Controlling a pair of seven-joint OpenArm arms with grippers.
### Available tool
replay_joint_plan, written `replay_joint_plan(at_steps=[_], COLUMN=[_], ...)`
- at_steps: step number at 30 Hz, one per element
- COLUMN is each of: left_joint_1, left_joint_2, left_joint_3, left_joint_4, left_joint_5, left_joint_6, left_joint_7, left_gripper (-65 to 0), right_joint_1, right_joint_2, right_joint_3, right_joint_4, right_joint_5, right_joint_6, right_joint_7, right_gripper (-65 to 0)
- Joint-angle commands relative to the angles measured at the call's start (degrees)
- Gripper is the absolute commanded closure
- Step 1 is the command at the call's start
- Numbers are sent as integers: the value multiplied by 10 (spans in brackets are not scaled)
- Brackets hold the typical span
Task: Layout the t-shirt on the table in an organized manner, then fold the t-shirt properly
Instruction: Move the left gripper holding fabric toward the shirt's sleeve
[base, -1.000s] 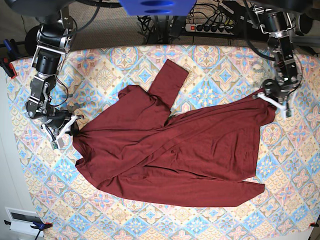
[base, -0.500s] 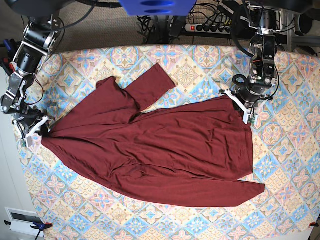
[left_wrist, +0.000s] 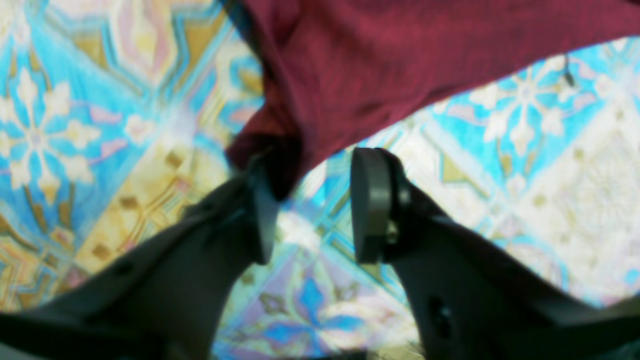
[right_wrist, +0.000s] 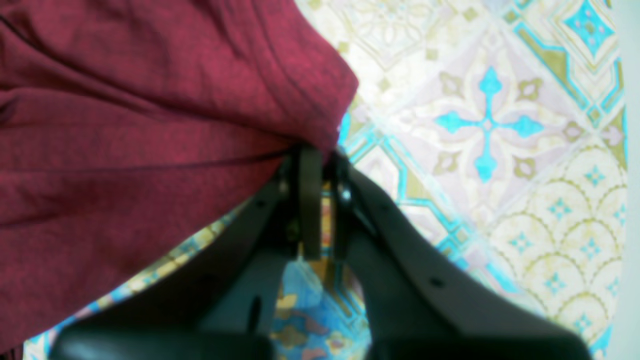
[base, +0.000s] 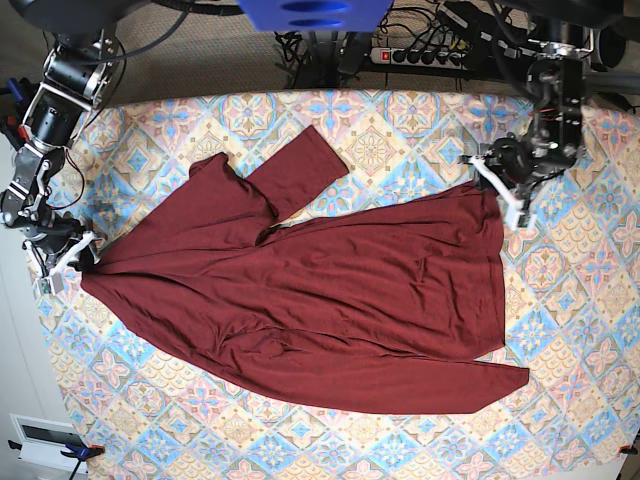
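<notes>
Maroon t-shirt (base: 320, 300), spread, lightly wrinkled

Beyond the far edge of the surface, a white power strip (base: 420, 55) lies on grey carpet (base: 215, 45) amid a tangle of black cables (base: 300, 45). A blue rounded part (base: 305, 13) hangs at top centre. A small white box (base: 45, 437) sits bottom left.
</notes>
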Motion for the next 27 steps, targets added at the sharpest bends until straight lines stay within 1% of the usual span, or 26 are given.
replay_joint_plan(at_steps=[1,2,4,6,7,10,14,18,21,24,27], left_joint_1=[2,7,9,9,9,7,6,-15,-28,-43,-54], left_joint_2=[-10,-10,-6,17,30,62,101,146,176,197,218], left_joint_3=[-15,-25,-32,-24,-16,17,73,114,153,179,197], left_joint_4=[13,13,13,13,13,14,13,10,-19,-56,-70], left_joint_5=[-40,-80,-139,-166,-165,-152,-140,-78,-42,-17,11], left_joint_6=[-2,-2,-2,-2,-2,-2,-2,-2,-2,-2,-1], left_joint_7=[-7,-7,-7,-6,-5,8,5,4,4,3,-15], left_gripper=[-277,-281,-279,-279,-279,-279,-279,-279,-280,-281,-281], right_joint_1=[14,14,14,14,14,14,14,14,12,12,12], right_joint_2=[16,16,16,16,16,16,16,16,16,16,16], right_joint_3=[2,2,2,2,2,2,2,2,2,2,2], right_joint_4=[8,7,7,7,7,7,7,7,12,12,12], right_joint_5=[9,9,9,9,9,9,9,9,9,9,9], right_joint_6=[1,1,1,1,1,1,1,1,1,1,1], right_joint_7=[13,13,13,13,13,13,13,13,11,11,11], right_gripper=[0,0,0,0,0,0,0,0,0,0,0])
